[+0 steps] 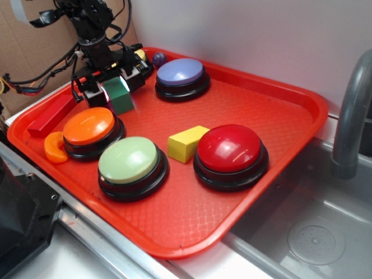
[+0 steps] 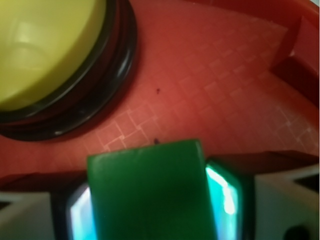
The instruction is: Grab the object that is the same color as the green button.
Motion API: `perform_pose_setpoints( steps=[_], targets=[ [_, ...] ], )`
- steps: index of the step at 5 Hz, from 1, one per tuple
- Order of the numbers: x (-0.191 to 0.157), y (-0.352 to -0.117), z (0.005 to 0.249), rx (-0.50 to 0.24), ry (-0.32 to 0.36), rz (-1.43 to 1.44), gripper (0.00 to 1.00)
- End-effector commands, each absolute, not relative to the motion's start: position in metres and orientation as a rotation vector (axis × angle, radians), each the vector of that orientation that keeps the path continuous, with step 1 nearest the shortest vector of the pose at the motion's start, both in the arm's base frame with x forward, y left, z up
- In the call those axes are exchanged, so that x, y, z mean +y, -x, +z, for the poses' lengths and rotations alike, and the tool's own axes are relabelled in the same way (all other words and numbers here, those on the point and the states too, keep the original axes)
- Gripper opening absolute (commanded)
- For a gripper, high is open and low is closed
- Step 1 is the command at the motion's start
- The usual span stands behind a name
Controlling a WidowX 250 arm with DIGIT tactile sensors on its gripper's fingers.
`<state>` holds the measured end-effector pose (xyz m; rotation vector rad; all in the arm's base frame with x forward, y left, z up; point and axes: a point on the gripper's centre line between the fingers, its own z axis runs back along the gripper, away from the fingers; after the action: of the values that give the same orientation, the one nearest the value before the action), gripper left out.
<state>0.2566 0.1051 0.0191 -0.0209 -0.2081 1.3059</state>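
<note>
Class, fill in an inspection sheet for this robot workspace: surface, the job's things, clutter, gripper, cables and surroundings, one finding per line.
Surface: red tray with a textured floor, resting on a counter.
Job's things: green block held between the gripper's fingers at the tray's back left; green button near the front edge.
Clutter: orange button, red button, purple button, a yellow-domed button under the arm, yellow block, long red bar, orange curved piece, small purple ball.
Gripper: gripper shut on the green block; whether the block is lifted cannot be told.
Cables: black cable bundle behind the arm, off the tray.
Surroundings: steel sink and grey faucet at right, cardboard behind.
</note>
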Motion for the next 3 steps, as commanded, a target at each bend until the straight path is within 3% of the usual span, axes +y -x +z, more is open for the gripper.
perform_pose_setpoints(
  steps=[1,2,3],
  targets=[
    [0.113,-0.255,0.079,-0.236,0.067,1.091,0.0],
    [0.101,-0.259,0.108,-0.237,-0.009,0.892,0.0],
    [0.066,-0.26,0.152,-0.244,-0.002,0.64,0.0]
  ],
)
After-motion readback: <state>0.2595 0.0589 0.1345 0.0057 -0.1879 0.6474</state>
